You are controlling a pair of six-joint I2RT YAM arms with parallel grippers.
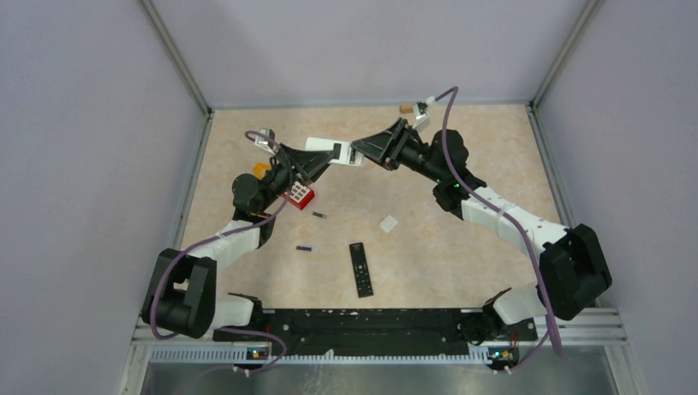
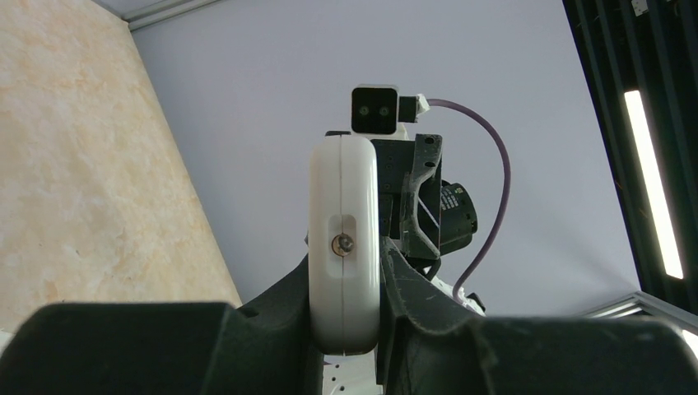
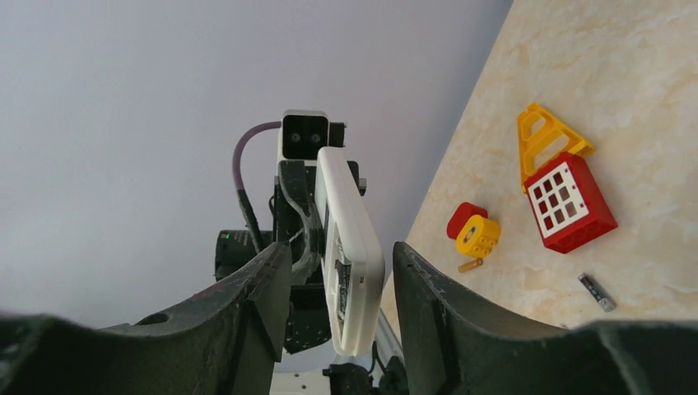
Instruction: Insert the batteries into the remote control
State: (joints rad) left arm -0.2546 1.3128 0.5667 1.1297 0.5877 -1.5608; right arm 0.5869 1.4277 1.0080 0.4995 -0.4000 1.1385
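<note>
My left pincer (image 2: 346, 276) is clamped on 1 end of the white remote (image 2: 344, 189), holding it in the air above the far tabletop (image 1: 461, 148). My right pincer (image 3: 339, 251) straddles the other end. A gap shows beside each finger, so I cannot tell whether it grips.

A battery (image 1: 319, 215) lies near the red block (image 1: 300, 195), and a second battery (image 1: 304, 248) lies nearer me. Both are well apart from the remote.

I judge I am readying the remote for loading. To do it well, I should keep the left clamp firm, close the right squarely, and avoid twisting.
</note>
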